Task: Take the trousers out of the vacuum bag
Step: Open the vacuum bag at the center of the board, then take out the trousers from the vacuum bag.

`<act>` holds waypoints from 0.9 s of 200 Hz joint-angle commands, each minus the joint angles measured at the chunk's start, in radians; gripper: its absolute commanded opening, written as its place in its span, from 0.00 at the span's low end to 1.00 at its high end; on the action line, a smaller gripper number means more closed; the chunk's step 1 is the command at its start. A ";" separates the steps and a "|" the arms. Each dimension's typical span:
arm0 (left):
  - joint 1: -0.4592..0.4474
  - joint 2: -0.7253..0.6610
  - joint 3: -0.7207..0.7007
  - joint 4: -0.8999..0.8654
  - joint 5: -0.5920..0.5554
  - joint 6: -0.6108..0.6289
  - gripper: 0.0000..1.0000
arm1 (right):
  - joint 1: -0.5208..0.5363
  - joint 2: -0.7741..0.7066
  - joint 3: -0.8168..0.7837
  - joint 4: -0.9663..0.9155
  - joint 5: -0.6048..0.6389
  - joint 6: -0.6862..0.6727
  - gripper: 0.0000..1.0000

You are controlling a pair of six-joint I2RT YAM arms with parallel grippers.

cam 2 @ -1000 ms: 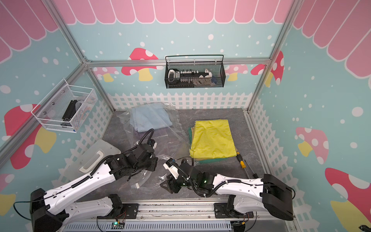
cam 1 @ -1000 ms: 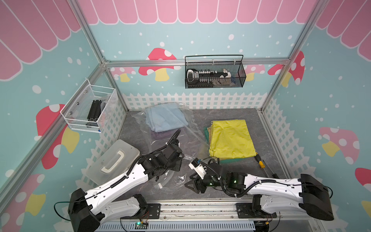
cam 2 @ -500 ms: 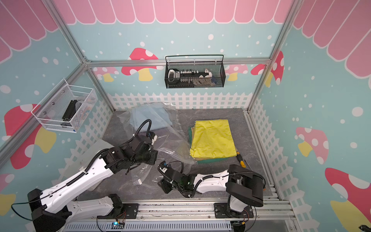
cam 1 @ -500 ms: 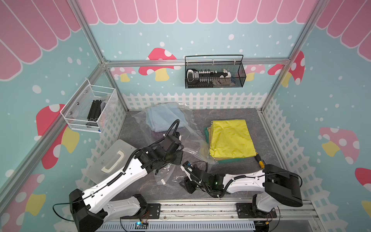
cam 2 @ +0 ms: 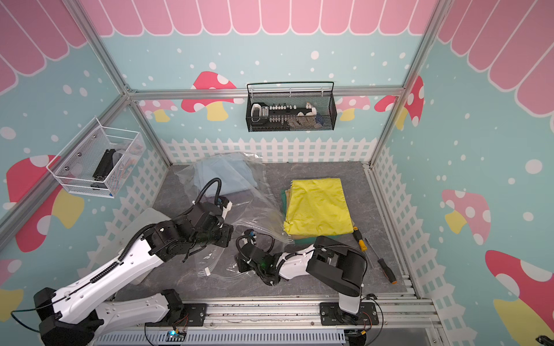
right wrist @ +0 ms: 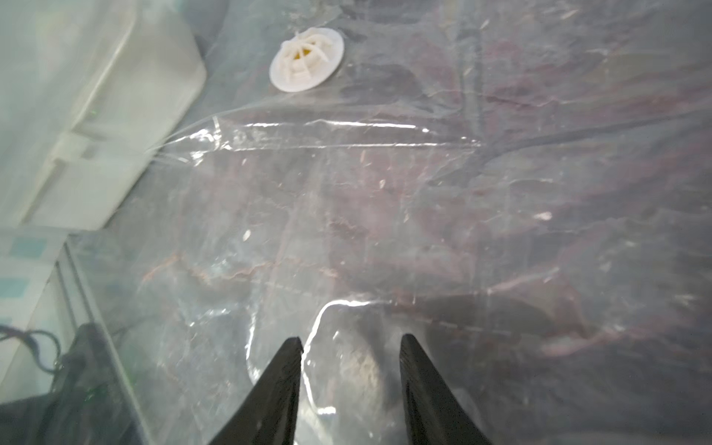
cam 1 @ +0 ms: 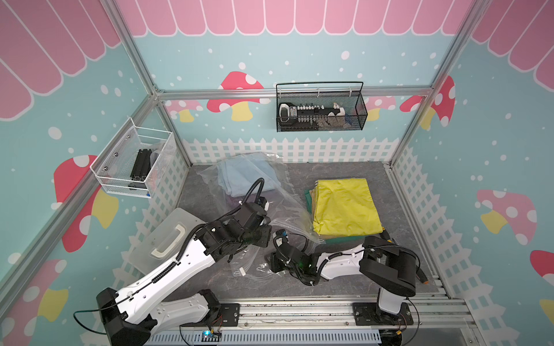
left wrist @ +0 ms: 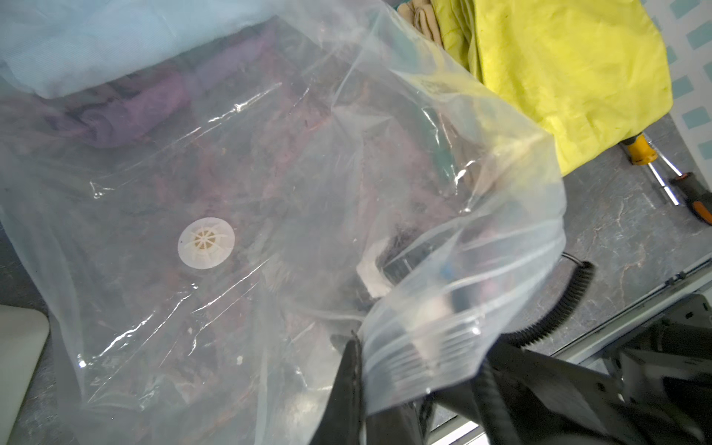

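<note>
Step in hand, emptying the bag (left wrist: pixel 269 173): left gripper (left wrist: pixel 353 358) clamped on its zip edge, lifting the mouth; right gripper (right wrist: pixel 350 346) half-wide, empty, seemingly inside; blue trousers (cam 1: pixel 242 176) and purple pair (left wrist: pixel 146 104) remain deep inside, yellow stack (cam 1: pixel 344 206) out; next calls for reaching deeper.

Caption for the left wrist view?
Left gripper pinches zip edge of the vacuum bag; light blue trousers and purple trousers inside, yellow trousers outside.

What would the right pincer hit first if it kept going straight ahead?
Probably the vacuum bag: a raised fold of its clear film lies just ahead of the right pincer. The white valve sits further on, though depth is unclear.
</note>
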 commanded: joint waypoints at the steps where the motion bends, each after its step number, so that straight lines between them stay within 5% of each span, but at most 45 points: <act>1: 0.007 -0.031 -0.004 0.027 0.005 -0.031 0.00 | -0.020 0.027 0.037 0.062 0.026 0.076 0.44; 98: -0.042 -0.084 -0.059 0.074 -0.011 -0.107 0.00 | -0.147 0.038 0.056 0.139 0.062 0.102 0.45; 180: -0.057 -0.039 -0.004 0.080 0.035 0.035 0.00 | -0.169 0.036 0.094 0.199 0.109 0.155 0.45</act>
